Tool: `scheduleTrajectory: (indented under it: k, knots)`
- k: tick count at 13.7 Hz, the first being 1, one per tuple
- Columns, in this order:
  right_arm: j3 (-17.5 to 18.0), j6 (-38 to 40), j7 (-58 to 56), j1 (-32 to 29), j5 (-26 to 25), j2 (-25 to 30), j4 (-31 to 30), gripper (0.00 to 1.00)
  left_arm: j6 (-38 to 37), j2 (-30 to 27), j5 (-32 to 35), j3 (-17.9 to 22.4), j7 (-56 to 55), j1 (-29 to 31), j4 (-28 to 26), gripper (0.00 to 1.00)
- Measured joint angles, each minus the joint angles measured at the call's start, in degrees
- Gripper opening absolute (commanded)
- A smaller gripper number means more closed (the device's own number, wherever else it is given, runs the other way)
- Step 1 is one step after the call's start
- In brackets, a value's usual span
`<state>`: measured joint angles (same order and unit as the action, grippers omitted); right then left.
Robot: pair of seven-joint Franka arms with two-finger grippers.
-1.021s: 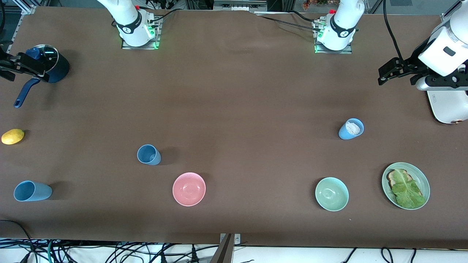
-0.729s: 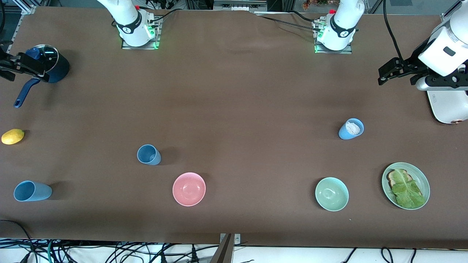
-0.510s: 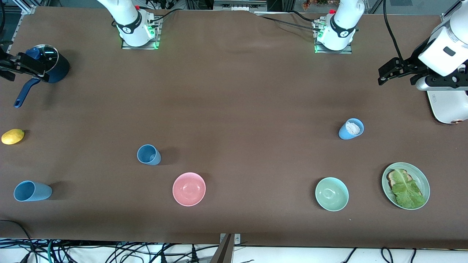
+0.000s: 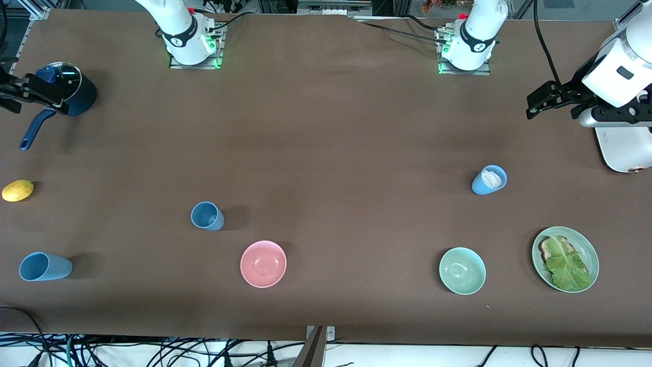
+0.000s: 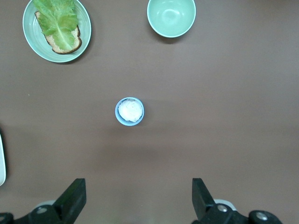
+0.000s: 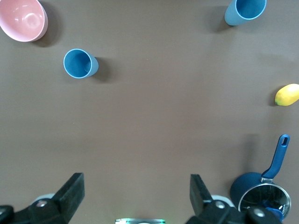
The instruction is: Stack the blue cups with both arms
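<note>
cups: three blue cups, all upright, none stacked, well apart
cup A: blue cup with white filling (image 4: 489, 180), toward the left arm's end; white crumpled stuff inside, looks like tissue or paper, can't tell which
cup B: empty blue cup (image 4: 207, 215), mid tabletop (image 4: 326, 127) toward the right arm's end, just farther from the front camera than the pink bowl (image 4: 263, 263)
cup C: second empty blue cup (image 4: 44, 266), at the right arm's end, nearer the front camera than cup B
handling guess: small, light, stiff, matte so probably not slippery; tapered so they should nest; easy to tip if bumped
grip guess: pinch across the rim or upper wall from above; cup A's filling may block nesting, so best as top cup or emptied first
left hand (image 5: 138, 200): fingers wide apart, holding nothing, up over the tabletop at the left arm's end, waiting
right hand (image 6: 135, 196): fingers wide apart, empty, over the saucepan (image 4: 74, 92) at the right arm's end
other containers: pink bowl empty; mint bowl (image 4: 462, 270) empty; green plate (image 4: 565, 259) holds toast with a lettuce leaf; saucepan has a glass lid, a blue knob on top of it
other: lemon (image 4: 18, 190) near the right arm's end; white appliance (image 4: 624, 148) at the left arm's end
progress: nothing grasped yet
</note>
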<state>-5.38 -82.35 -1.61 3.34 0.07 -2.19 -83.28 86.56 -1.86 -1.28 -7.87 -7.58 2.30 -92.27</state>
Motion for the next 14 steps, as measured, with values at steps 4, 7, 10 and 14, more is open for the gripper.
scheduleTrajectory:
  k: [4,7,10,14]
  knots:
    - [0.0,0.0,0.0,0.0,0.0,0.0,0.0,1.00,0.0,0.1,0.0,0.0,0.0,0.1,0.0,1.00]
    - [0.0,0.0,0.0,0.0,0.0,0.0,0.0,1.00,0.0,0.6,0.0,0.0,0.0,0.1,-0.1,1.00]
    - [0.0,0.0,0.0,0.0,0.0,0.0,0.0,1.00,0.0,0.8,0.0,0.0,0.0,0.1,-0.1,1.00]
    - [0.0,0.0,0.0,-0.1,0.0,0.0,0.0,1.00,0.0,1.2,0.0,0.0,0.0,0.1,-0.2,1.00]
